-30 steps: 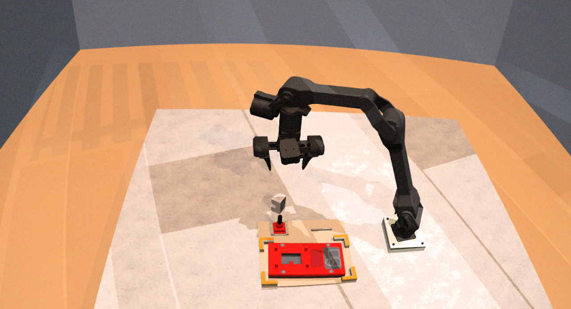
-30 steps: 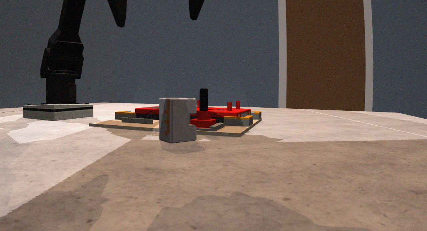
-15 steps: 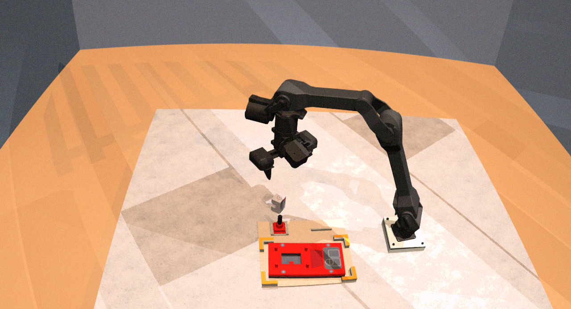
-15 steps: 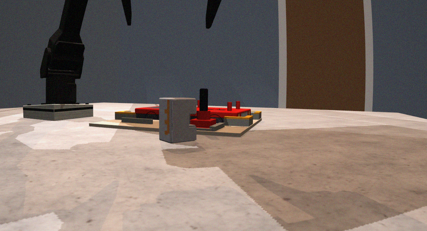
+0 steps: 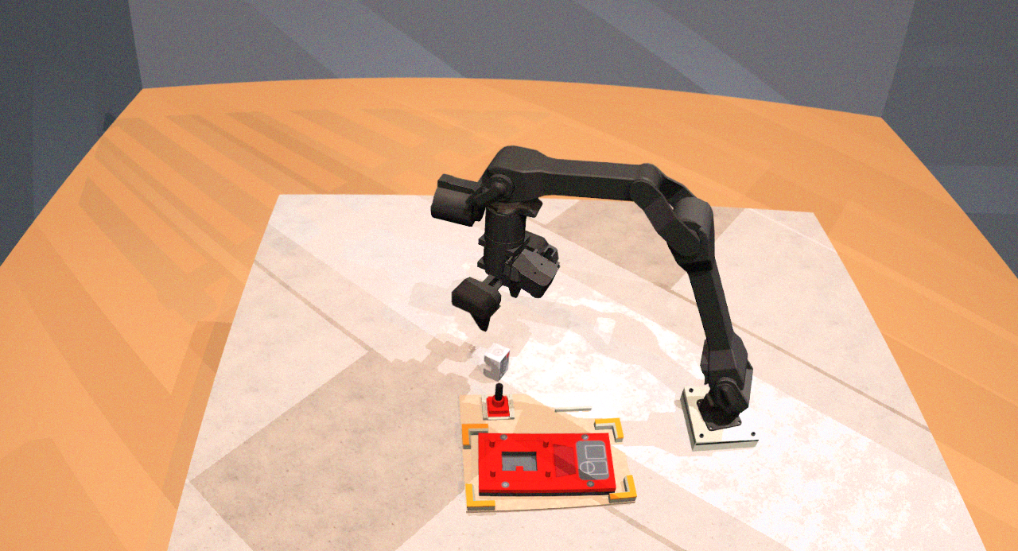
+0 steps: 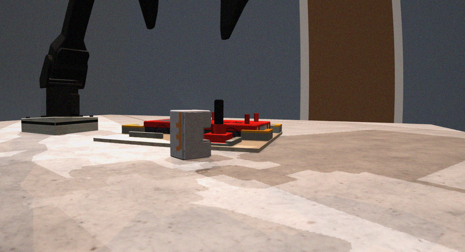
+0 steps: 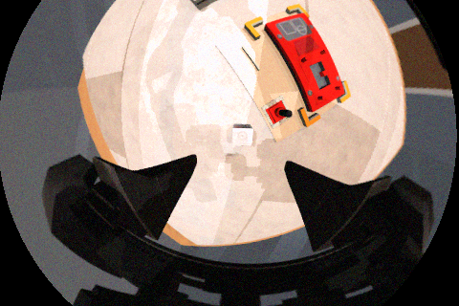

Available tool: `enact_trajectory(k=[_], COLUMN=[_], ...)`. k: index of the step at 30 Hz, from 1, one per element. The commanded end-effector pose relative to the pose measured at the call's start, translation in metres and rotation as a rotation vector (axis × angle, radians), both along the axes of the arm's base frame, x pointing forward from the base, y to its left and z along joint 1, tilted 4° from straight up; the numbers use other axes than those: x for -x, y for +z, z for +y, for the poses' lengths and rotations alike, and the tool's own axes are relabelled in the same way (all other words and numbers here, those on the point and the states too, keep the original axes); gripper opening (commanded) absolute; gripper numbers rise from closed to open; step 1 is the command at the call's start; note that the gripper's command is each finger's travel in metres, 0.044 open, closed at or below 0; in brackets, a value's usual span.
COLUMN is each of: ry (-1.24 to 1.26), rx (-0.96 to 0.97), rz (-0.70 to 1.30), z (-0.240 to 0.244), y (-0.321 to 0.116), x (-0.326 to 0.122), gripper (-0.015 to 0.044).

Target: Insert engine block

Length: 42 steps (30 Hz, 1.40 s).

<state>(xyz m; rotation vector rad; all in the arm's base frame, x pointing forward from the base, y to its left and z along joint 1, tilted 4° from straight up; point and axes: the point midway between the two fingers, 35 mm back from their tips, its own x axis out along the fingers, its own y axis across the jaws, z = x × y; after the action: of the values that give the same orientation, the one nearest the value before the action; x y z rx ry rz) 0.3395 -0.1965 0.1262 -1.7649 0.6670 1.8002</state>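
Observation:
The grey-white engine block [image 5: 495, 361] [image 6: 194, 133] [image 7: 243, 136] stands upright on the table behind the board, with an orange mark on one side. In the exterior view its slot faces right. The red car body [image 5: 530, 483] [image 6: 262, 124] [image 7: 296, 57] lies flat; its opening [image 5: 515, 459] [image 7: 316, 69] is empty, with a small red rib [image 5: 519, 468] on the front edge in the top view. My gripper [image 5: 499, 311] [image 6: 187, 34] [image 7: 241, 163] is open and empty, pointing down above the block and clear of it. The fingers' upper parts are out of the exterior view.
A red base with an upright black stick [image 5: 499, 389] [image 6: 218, 112] [image 7: 284, 113] stands between block and car body on the beige board [image 5: 551, 502] [image 6: 253, 145]. Yellow-orange corner brackets surround the body. A thin strip [image 5: 573, 409] [image 6: 145, 134] lies near the board's back edge.

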Motion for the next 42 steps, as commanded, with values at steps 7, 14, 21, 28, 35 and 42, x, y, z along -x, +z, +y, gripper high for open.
enact_trajectory(k=[7, 14, 21, 28, 35, 42], ry=[0.021, 0.021, 0.021, 0.021, 0.021, 0.021], rx=[-0.005, -0.005, -0.005, -0.005, -0.005, -0.005], rz=[0.0, 0.0, 0.0, 0.0, 0.0, 0.0], z=[0.003, 0.005, 0.005, 0.006, 0.006, 0.007], y=[-0.05, -0.064, -0.069, -0.081, -0.093, -0.104], x=[0.0, 0.0, 0.0, 0.0, 0.0, 0.0], gripper=[0.044, 0.044, 0.044, 0.044, 0.044, 0.044])
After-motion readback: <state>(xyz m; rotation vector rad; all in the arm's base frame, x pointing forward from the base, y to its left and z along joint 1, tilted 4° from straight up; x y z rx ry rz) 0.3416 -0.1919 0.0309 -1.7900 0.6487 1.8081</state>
